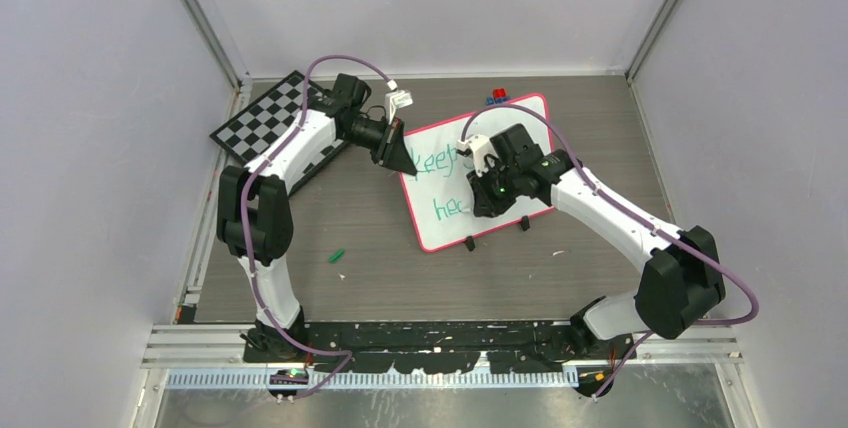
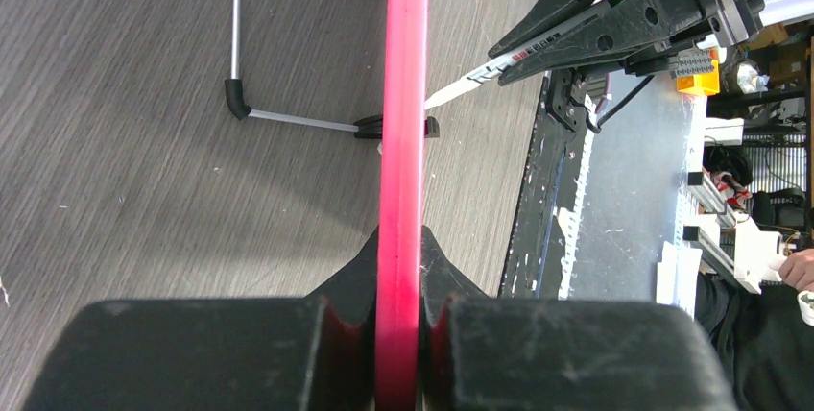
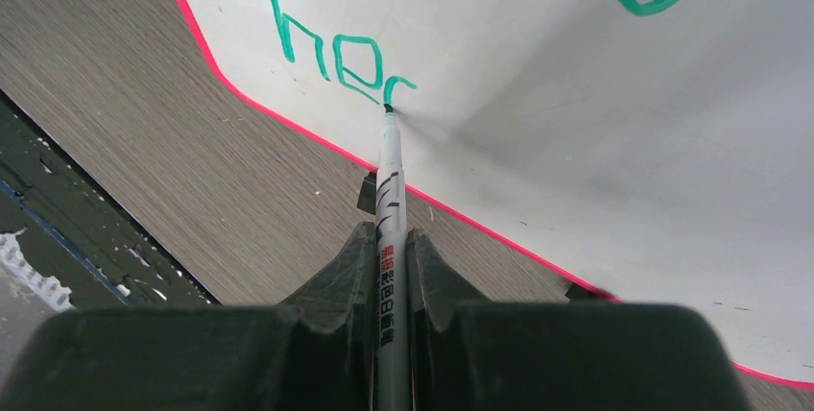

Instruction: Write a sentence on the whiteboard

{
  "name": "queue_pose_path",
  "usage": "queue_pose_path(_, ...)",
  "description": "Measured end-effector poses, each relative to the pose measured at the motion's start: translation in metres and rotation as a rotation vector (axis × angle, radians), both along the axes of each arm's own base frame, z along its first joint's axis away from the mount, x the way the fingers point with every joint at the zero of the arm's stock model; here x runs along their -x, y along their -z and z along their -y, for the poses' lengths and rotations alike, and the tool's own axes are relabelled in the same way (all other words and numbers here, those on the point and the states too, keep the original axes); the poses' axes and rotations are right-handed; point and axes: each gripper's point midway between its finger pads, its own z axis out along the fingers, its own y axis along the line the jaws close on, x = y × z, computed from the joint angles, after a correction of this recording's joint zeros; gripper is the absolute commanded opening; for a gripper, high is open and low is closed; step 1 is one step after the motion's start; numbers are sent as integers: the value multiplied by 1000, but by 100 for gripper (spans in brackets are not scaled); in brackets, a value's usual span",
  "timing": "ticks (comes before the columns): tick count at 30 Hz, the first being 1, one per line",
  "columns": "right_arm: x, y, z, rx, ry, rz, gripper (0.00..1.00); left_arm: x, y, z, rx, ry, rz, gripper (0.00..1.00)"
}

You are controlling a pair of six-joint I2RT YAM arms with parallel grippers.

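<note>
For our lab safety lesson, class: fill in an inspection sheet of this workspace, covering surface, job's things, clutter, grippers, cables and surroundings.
Surface: grey wood-grain table, a few white specks.
Job's things: whiteboard on the table; green sentence unfinished, second line at "he" plus a part letter; marker tip on the board.
Clutter: chessboard far left; green cap on the table; red and blue bits behind the board.
Grippers: left gripper shut on the whiteboard's red rim; right gripper shut on the marker.
Cables: purple cable loops along each arm.
Surroundings: pale walls on three sides; a person's hand past the near rail.
</note>
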Motion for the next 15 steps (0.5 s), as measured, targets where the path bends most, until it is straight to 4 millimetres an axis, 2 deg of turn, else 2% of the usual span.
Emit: queue_pose_path(15,-6,-5,10,17,18,16,0,0,0,0,0,0,0,0)
